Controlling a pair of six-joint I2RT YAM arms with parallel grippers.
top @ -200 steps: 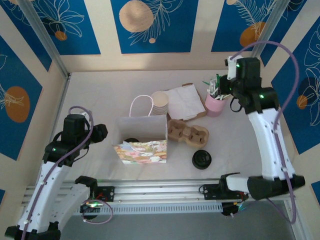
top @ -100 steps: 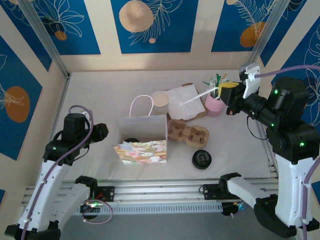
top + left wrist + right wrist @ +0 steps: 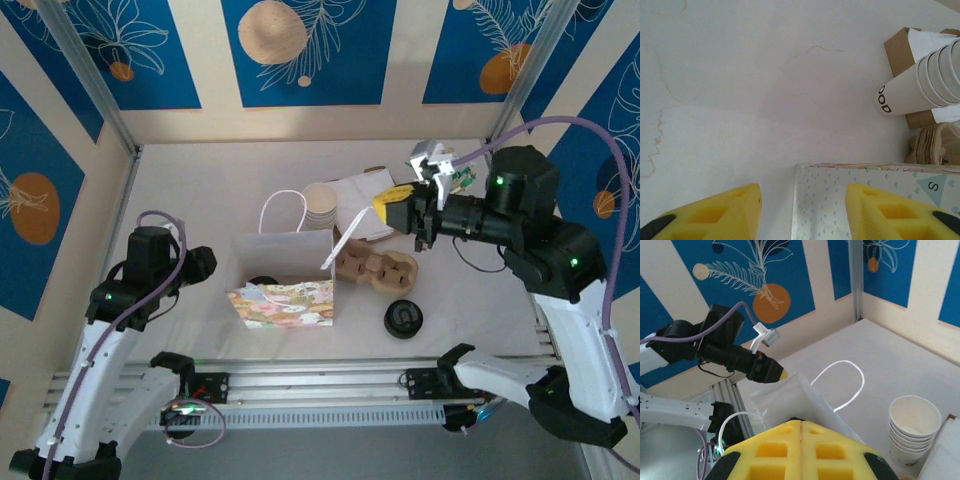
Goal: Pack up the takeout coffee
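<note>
The takeout coffee [image 3: 262,284] shows as a black lid low inside the open patterned gift bag [image 3: 285,275] at the table's middle. My right gripper [image 3: 386,210] hovers over the cardboard cup carrier [image 3: 375,265], shut on a thin white straw [image 3: 345,243] that slants down-left toward the bag's right rim. In the right wrist view its yellow fingers [image 3: 775,445] are pressed together above the bag's white wall [image 3: 790,395]. My left gripper [image 3: 203,265] waits left of the bag. In the left wrist view it [image 3: 803,197] stands open, over the bag's side [image 3: 865,200].
A loose flat black lid [image 3: 403,319] lies in front of the carrier. A stack of lidless cream cups [image 3: 320,203] and a white paper packet on a brown box [image 3: 368,205] sit behind the bag. The bag's white handle [image 3: 280,205] loops toward the back.
The right arm swung left from the back right, carrying the white straw to above the carrier, the straw's free end now at the bag. The left arm has not moved.
</note>
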